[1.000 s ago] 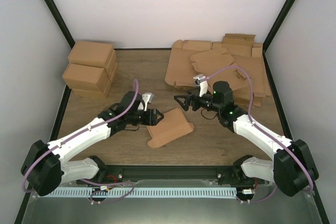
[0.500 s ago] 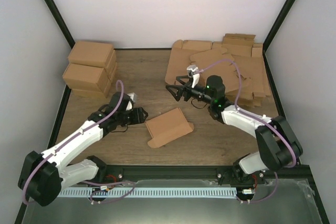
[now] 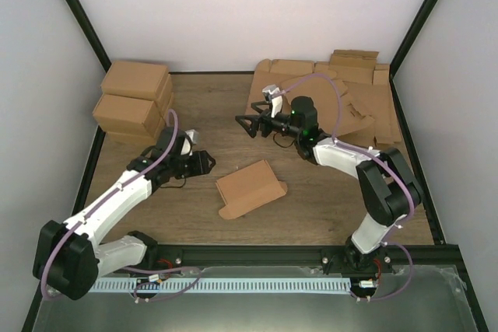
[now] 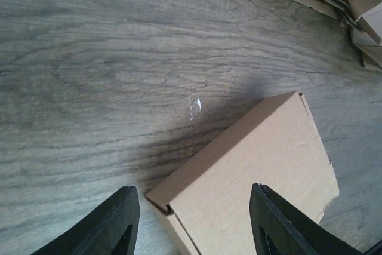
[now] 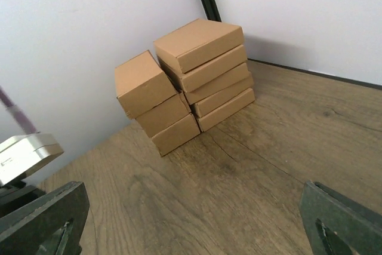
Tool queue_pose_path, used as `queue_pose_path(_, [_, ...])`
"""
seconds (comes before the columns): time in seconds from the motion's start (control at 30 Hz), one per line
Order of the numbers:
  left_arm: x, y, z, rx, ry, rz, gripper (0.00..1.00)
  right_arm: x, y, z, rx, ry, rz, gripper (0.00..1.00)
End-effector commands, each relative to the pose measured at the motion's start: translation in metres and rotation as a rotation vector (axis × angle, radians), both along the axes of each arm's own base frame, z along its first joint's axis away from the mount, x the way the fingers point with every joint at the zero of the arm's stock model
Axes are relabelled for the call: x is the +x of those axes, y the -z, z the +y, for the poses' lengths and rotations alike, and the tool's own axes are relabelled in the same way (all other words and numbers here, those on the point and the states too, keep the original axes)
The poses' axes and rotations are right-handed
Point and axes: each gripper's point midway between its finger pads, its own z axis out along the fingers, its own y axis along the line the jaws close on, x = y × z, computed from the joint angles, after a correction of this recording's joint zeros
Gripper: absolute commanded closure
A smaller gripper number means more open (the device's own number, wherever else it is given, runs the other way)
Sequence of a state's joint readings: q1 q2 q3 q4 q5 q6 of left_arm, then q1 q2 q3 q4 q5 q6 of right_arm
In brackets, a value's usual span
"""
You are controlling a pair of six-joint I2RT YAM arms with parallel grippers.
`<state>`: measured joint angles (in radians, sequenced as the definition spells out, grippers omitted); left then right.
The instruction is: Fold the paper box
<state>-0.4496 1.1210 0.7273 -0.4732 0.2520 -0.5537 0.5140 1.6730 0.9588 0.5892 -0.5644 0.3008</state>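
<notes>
The left gripper (image 4: 194, 231) had its two black fingers (image 4: 110, 222) partly open, and nothing was pinched between them. Just in front of those fingers lay the paper box (image 4: 250, 189), a flat brown cardboard carton with sharp creased edges. One of its corners pointed into the gap between the fingers, but the box did not touch them. It sat flat on the grey-brown wooden table (image 4: 89, 58) with its lid side up. I think it lay that way because it was already folded, all but its front flap, and could rest on its own. The right gripper (image 5: 191, 225) had its dark fingers (image 5: 42, 222) spread far apart and held nothing. From above, the right gripper (image 3: 243, 124) hung over the bare table, and the paper box (image 3: 250, 188) was on the near side of it, apart from it. The left gripper (image 3: 204, 162) was close beside the box, on the box's left. I think both were open because the box needed no holding just then. Far ahead of the right fingers stood a stack of closed brown cardboard cartons (image 5: 191, 82), piled against the wall to keep them out of the way. Behind the right gripper lay a heap of flat brown cardboard blanks (image 3: 342, 99), not yet folded. The job looked almost done.
</notes>
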Motion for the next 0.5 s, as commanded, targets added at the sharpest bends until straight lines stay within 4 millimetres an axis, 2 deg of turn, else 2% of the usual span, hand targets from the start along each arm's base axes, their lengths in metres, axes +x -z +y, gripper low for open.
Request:
queue_pose_path(0.0, [0.013, -0.010, -0.009, -0.027, 0.051, -0.021, 0.47, -0.010, -0.039, 0.003, 0.002, -0.050, -0.151, 0.00])
queue_pose_path(0.17, [0.016, -0.005, -0.016, -0.029, 0.101, -0.003, 0.47, -0.017, -0.042, -0.006, -0.028, -0.024, -0.168, 0.00])
queue_pose_path(0.3, [0.009, -0.001, -0.017, -0.024, 0.149, -0.003, 0.44, -0.024, -0.041, -0.017, -0.039, 0.021, -0.150, 0.00])
queue_pose_path(0.47, [-0.002, 0.012, -0.015, -0.020, 0.162, 0.021, 0.42, -0.043, -0.029, -0.039, -0.050, 0.083, -0.120, 0.00])
